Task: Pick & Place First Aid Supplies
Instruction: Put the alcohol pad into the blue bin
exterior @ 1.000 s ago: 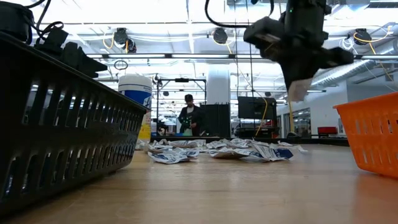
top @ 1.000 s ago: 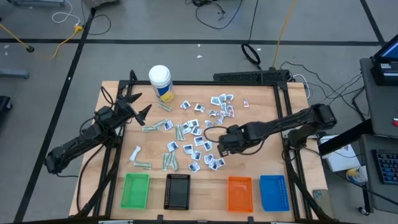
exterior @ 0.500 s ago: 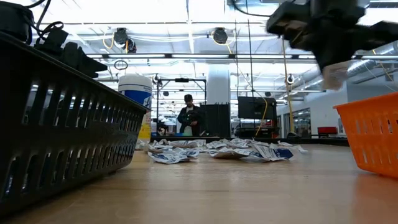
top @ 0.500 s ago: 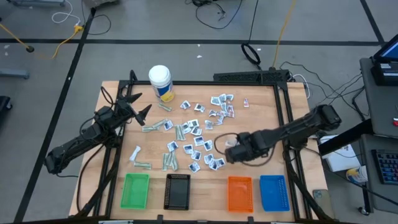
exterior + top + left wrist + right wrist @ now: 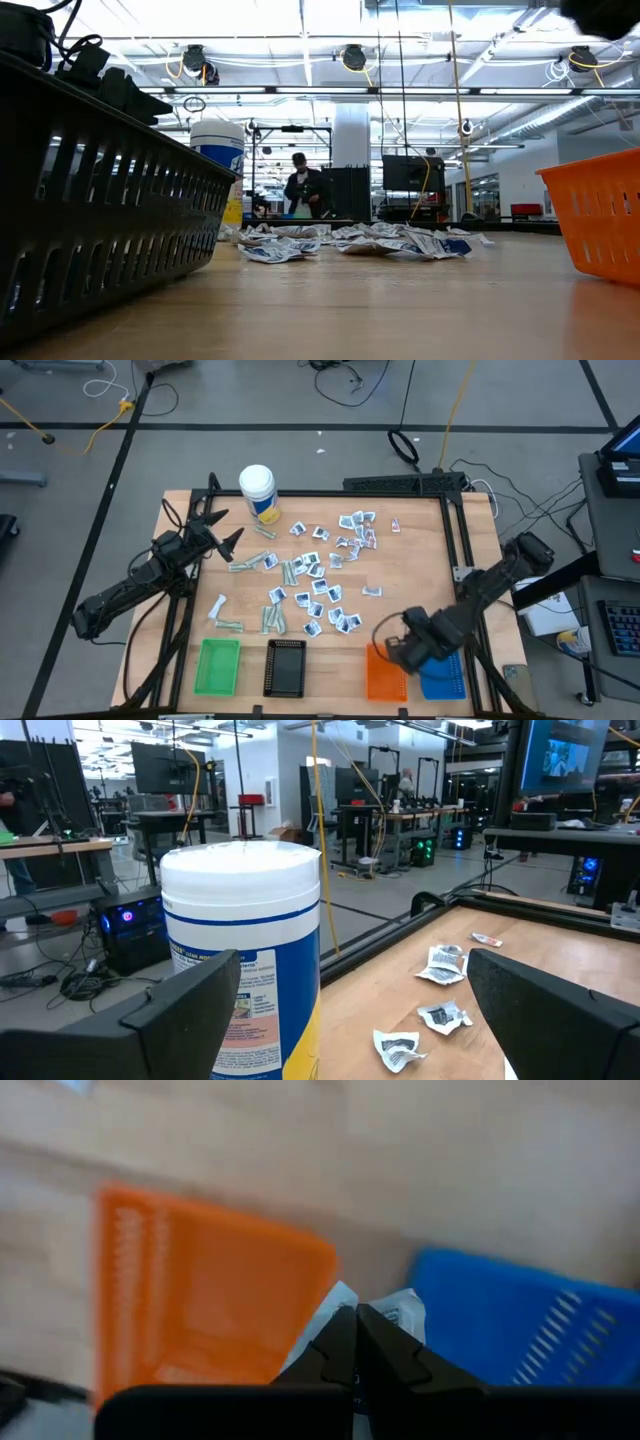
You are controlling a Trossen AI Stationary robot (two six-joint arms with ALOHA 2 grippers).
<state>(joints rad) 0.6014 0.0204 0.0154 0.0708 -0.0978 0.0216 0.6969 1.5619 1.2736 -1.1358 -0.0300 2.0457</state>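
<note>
The first aid packets [image 5: 320, 575] lie scattered on the middle of the wooden table and show as a low pile in the low view [image 5: 340, 240]. My right gripper [image 5: 396, 653] hangs over the near right part of the table, above the gap between the orange tray [image 5: 381, 674] and the blue tray [image 5: 444, 672]. It is shut on a white packet [image 5: 402, 1312]. My left gripper [image 5: 215, 532] waits open at the far left, beside the white bottle [image 5: 257, 492], with nothing between its fingers. My right gripper pinches the white packet between its two fingers. The packet's crumpled edge [image 5: 330, 1308] sticks out on both sides of the shut fingertips [image 5: 372, 1342]. The fingers point down from above. The packet is lifted clear, over the orange tray [image 5: 200, 1300] and the blue tray [image 5: 500, 1320].
A green tray [image 5: 218, 666] and a black tray [image 5: 286, 667] stand along the near edge, left of the orange one. In the left wrist view the bottle [image 5: 243, 950] stands close ahead, with packets [image 5: 440, 965] beyond. A person [image 5: 300, 185] stands in the room far behind the table.
My right gripper has gone from the packet pile toward the table's near right corner, staying shut on the white packet. It now hangs over the orange and blue trays and has left the low view almost wholly.
</note>
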